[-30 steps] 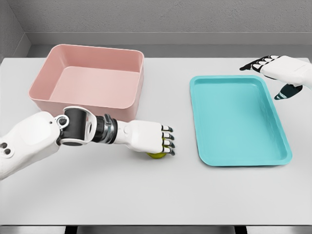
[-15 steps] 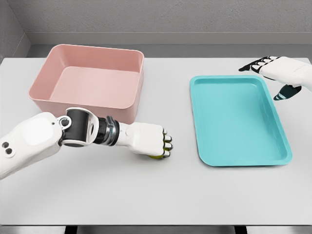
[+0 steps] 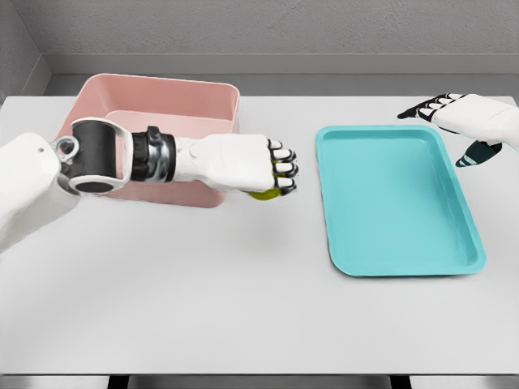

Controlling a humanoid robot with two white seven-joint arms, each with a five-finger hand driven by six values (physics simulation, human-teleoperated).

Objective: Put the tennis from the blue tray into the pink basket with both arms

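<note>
Yellow-green shows just beneath the curled fingers [image 3: 280,173] of the left hand [image 3: 243,162], and that sliver is the tennis ball [image 3: 262,194], gripped from above with the palm turned down over it so that most of it is hidden. The hand hangs above the table [image 3: 243,316], in the gap between the two containers, just off the near right corner of the pink basket [image 3: 219,101]; I cannot tell how high it sits, but the ball looks clear of the surface. A top-down grip like this makes sense for a carry, since the fingers cage the ball and it can simply be let drop once it is over the opening. Behind the knuckles the black wrist and white forearm run back to the left, crossing in front of the basket's near wall and covering part of it. The basket holds nothing that I can see. The blue tray [image 3: 454,263] lies to the right, its floor bare. Beyond the tray's far right corner the right hand [image 3: 454,113] hovers with its fingers spread and holding nothing, well apart from the ball, looking parked out of the way. What remains, as I judge it, is a short travel back over the rim and a release.
</note>
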